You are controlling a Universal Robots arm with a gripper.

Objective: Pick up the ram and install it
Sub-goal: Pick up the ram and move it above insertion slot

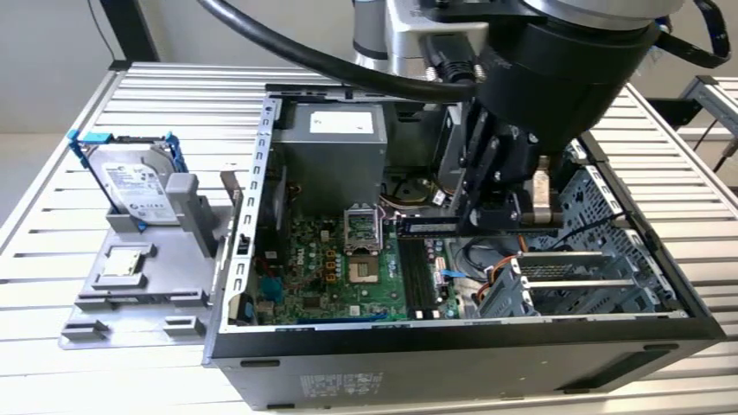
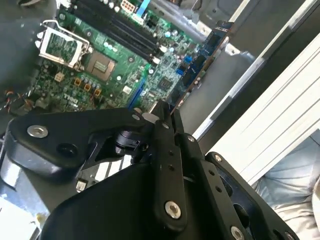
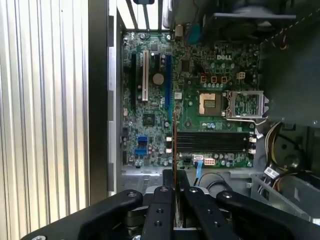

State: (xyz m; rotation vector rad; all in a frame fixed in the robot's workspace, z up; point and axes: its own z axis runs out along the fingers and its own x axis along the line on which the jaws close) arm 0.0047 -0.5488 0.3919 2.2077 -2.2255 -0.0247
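**RAM clamped in the gripper, held crosswise above the slots**

Along the right edge of the green motherboard (image 1: 323,268), the black memory slots (image 1: 423,278) are laid out side by side. They're long, narrow plastic channels running from the case's near edge toward its far wall, and all of them look unfilled.

Just above their far ends the ram (image 1: 444,226) is carried in the air, not seated in anything. It's a thin, flat, dark board with a pale label on its face. The gripper (image 1: 513,218) is closed on it, with the black metal fingers pinched against the flat sides. Most of the stick is left poking out toward the exterior view's left.

The relation that matters is the long axis. The stick is held across the case, so it's judged to sit roughly at right angles to the slots rather than in line with them. In the first wrist view its thin edge is seen cutting across one end of the slot rows.

Just left of the slots, the open CPU socket (image 1: 361,232) with its shiny metal frame can be made out. Behind it is the grey sheet-metal power supply (image 1: 334,138) at the far wall.
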